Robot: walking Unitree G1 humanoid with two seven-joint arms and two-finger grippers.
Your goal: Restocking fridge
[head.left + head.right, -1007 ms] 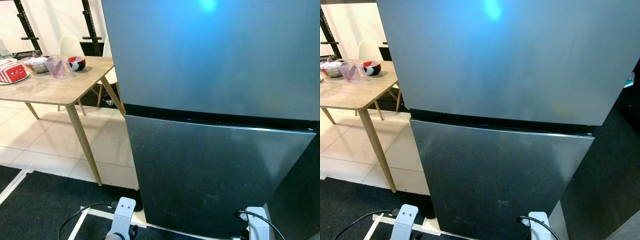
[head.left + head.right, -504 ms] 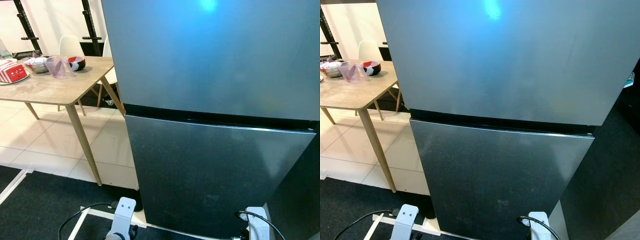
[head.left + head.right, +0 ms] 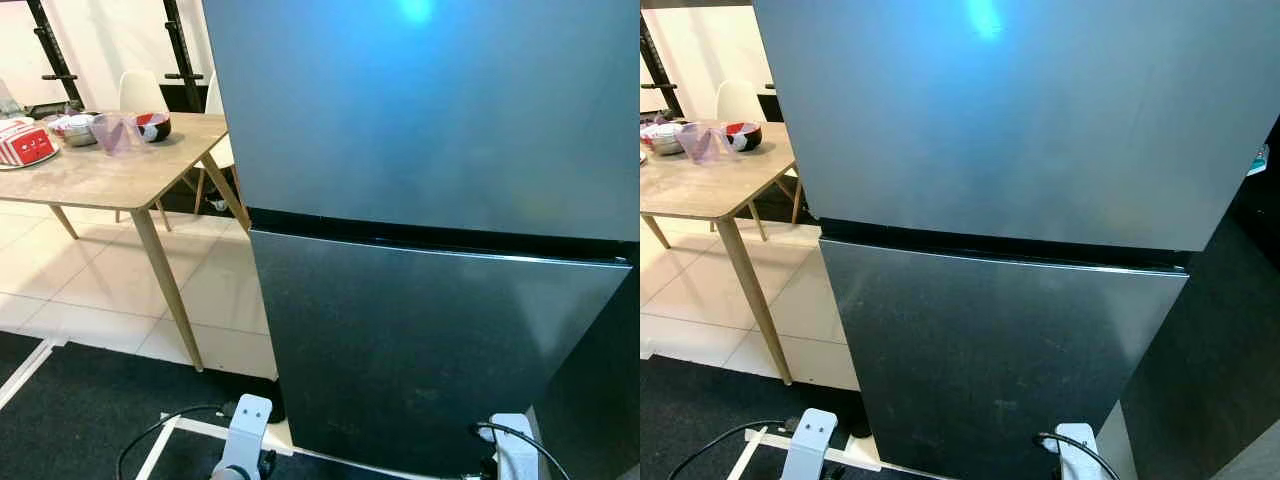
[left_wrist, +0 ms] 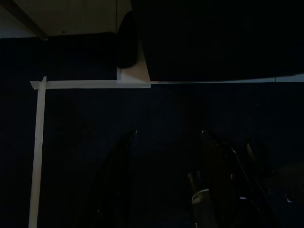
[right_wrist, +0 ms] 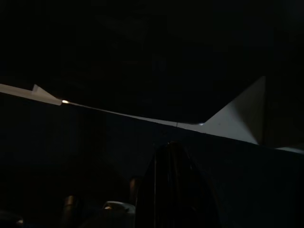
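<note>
Two shut fridge [image 3: 430, 200] doors, red carton [image 3: 25, 145], writing unreadable

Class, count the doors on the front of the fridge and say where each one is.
2. The upper door is the lighter grey panel at the top; the lower door is the darker panel below it, across a dark horizontal gap. Both are shut.

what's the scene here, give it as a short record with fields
fridge: right in front, two grey doors, both shut
table: wooden, to the robot's left of the fridge
on table: red box, bowls, clear cup
chair: white, behind the table
floor: dark mat with white tape lines, pale tiles under the table
left gripper: hangs idle over the mat, fingers apart
right gripper: hangs idle, dark view
</note>
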